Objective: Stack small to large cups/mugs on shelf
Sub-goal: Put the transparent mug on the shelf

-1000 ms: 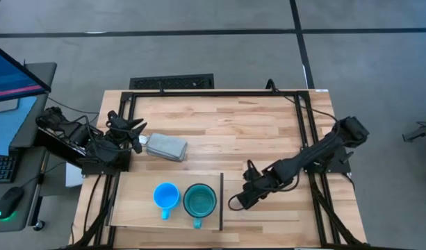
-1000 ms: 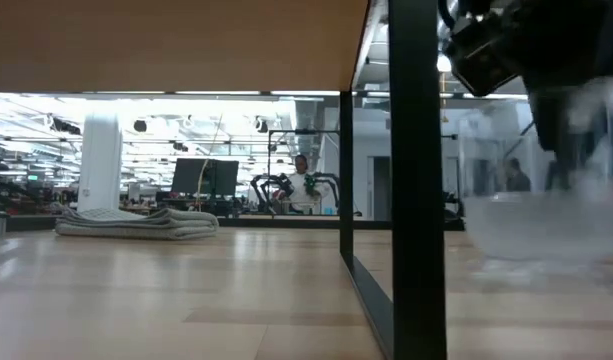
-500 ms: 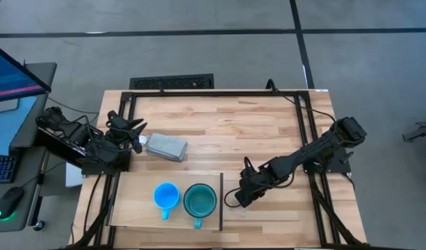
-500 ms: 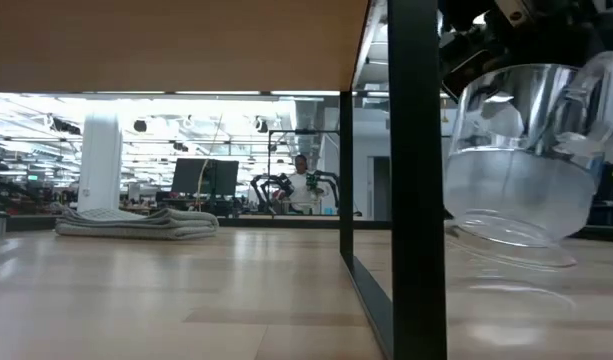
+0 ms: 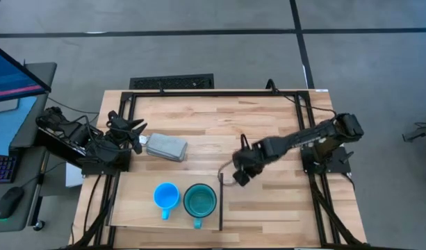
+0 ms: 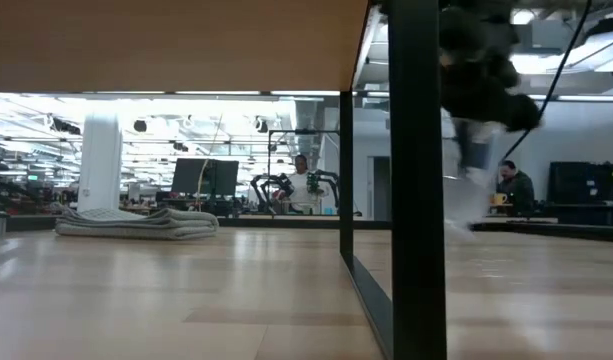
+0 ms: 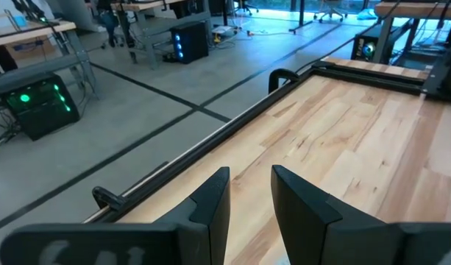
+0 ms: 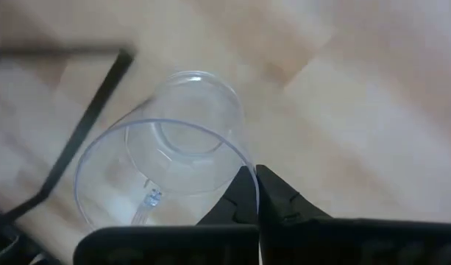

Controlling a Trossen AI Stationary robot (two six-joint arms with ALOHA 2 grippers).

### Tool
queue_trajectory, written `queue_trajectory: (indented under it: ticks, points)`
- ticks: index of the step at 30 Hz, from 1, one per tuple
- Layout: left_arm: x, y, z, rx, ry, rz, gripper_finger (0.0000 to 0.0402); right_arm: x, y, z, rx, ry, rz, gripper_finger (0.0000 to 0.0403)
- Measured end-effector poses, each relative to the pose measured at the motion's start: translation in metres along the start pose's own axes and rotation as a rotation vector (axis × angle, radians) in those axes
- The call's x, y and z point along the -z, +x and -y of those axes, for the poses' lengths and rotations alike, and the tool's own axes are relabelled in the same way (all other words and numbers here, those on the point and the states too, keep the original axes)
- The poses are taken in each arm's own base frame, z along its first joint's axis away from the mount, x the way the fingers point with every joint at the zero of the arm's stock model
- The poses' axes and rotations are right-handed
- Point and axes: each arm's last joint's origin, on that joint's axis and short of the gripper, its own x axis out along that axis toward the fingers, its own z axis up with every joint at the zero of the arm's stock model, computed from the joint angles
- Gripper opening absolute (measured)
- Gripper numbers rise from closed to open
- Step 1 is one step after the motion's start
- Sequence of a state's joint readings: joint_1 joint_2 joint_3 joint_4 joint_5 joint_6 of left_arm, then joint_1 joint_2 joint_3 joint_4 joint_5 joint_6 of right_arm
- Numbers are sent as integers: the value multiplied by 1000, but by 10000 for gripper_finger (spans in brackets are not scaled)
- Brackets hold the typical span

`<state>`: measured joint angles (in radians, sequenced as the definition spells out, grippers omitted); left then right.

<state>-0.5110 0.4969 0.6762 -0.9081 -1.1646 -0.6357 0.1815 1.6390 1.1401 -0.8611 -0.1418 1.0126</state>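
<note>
Pinching the rim of the clear cup (image 8: 166,158), the right hand (image 5: 238,172) has its two fingers closed together on the cup's wall, one inside and one outside. It carries the cup in the air beside the dark far corner of the shelf (image 5: 129,205), above the desk (image 5: 219,121). The grip on the rim looks chosen so the cup can be lowered mouth-up into another vessel without the fingers fouling it. Seen from the wrist, the cup is empty and hangs tilted, its base pointing away from the hand.

On the shelf stand the blue mug (image 5: 165,196) and, just beside it toward the shelf's dark edge, the teal mug (image 5: 199,201), both upright with handles pointing to the desk's near edge. Both look empty, and neither is nested yet, so the stacking is judged to be at an early stage.

Away from the shelf, at the desk's left side, the left hand (image 5: 133,136) waits near the folded grey cloth (image 5: 165,147), its fingers (image 7: 214,206) partly apart and holding nothing.
</note>
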Motion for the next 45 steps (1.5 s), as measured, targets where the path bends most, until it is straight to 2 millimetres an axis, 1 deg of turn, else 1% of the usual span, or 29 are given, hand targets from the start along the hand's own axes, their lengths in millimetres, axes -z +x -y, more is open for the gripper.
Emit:
queue_trajectory:
  ticks: [5, 11, 14, 18, 21, 28, 32, 35, 37, 42, 45]
  points:
    - [0, 0, 0, 14, 0, -10, 93, -34, -33, 17, 94, -19, 53, 2]
    - [1, 0, 1, 28, 0, -20, 93, -81, -71, 41, 88, 5, 175, 1]
    - [1, 0, 1, 28, 2, -20, 93, -99, -88, 52, 82, 20, 238, 1]
    - [1, 0, 1, 28, 31, -20, 93, -121, -101, 57, 97, 9, 252, 1]
    - [1, 0, 1, 28, 44, -20, 93, -139, -109, 51, 106, -57, 258, 1]
    - [1, 0, 1, 28, 18, -20, 93, -182, -121, 25, 146, -247, 216, 1]
    - [1, 0, 1, 28, -13, -20, 93, -200, -117, 16, 186, -337, 149, 1]
    - [1, 0, 1, 27, -33, -21, 93, -213, -110, 12, 191, -380, 133, 1]
    - [1, 0, 1, 29, -40, -22, 93, -218, -100, 11, 180, -394, 127, 1]
    - [1, 0, 1, 34, -28, -25, 93, -222, -81, 15, 156, -389, 29, 1]
    - [1, 0, 1, 33, -18, -25, 93, -222, -78, 13, 149, -392, 28, 1]
